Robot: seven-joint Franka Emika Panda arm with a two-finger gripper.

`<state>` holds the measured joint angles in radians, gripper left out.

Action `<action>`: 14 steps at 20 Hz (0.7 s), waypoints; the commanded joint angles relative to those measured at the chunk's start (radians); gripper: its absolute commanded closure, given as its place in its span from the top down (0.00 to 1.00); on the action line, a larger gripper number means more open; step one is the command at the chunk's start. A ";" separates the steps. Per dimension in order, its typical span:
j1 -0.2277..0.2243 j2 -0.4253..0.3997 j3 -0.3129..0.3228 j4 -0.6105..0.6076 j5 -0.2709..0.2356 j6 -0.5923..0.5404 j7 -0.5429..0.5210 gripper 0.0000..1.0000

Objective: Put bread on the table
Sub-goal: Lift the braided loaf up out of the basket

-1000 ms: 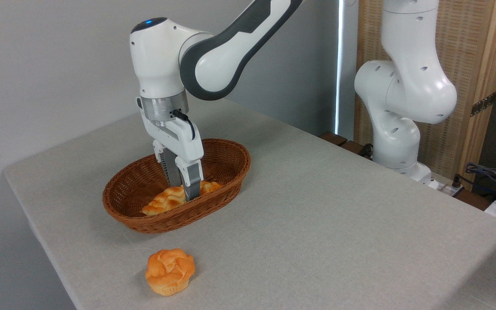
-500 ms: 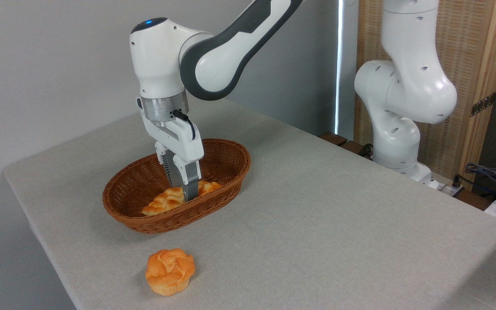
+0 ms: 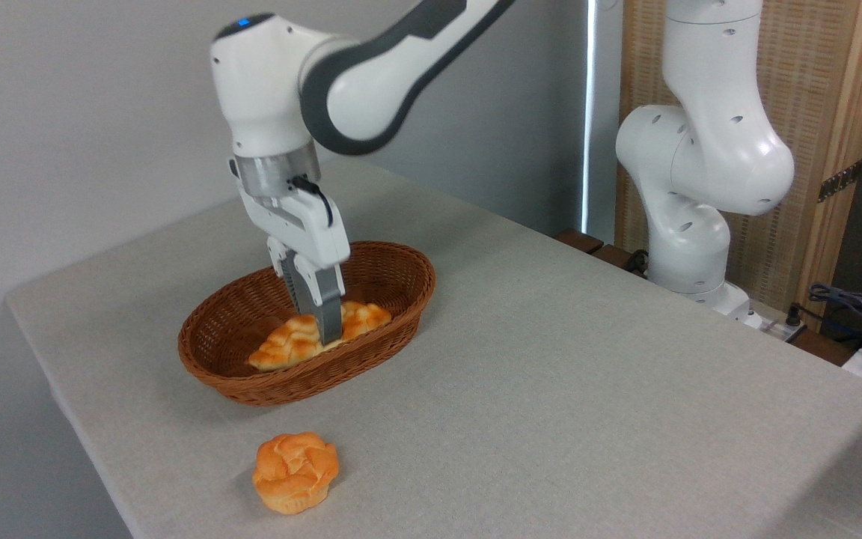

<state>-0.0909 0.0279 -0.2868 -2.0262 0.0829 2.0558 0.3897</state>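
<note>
Golden-yellow braided loaf of bread [image 3: 292, 342], long and pointed-oval with browned orange bumps, sits inside brown oval wicker basket [image 3: 251, 374], one tip toward lower left, other end toward upper right. Clamped across its middle by white two-finger jaws [image 3: 326, 329] with grey fingers [image 3: 328, 311], pointing steeply down from above, closed on loaf, near finger in front of it. Cannot tell whether loaf rests on basket floor or hangs slightly above it; most of its top shows over near rim. Basket stands on light grey-beige cloth-textured surface [image 3: 566, 404], toward far left part of it. Nearer front edge, well apart from basket, lies small round orange knotted bun [image 3: 295, 471], alone on cloth. White and dark grey robot arm [image 3: 341, 97] reaches in from upper middle, wrist directly over basket, blue light on top of joint. White base column stands at right, beyond far edge of surface, before wooden-framed woven screen [image 3: 805, 150]. Tangle of dark cables [image 3: 857, 307] at far right. Plain grey wall [image 3: 64, 112] behind.
</note>
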 commanded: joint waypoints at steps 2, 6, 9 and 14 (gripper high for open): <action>-0.003 0.041 0.015 0.159 -0.109 -0.164 0.064 0.39; 0.000 0.040 0.057 0.188 -0.155 -0.226 0.109 0.41; 0.000 0.033 0.101 0.236 -0.157 -0.317 0.182 0.42; 0.002 0.018 0.208 0.302 -0.129 -0.431 0.267 0.41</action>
<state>-0.0831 0.0528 -0.1424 -1.7741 -0.0529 1.6965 0.6149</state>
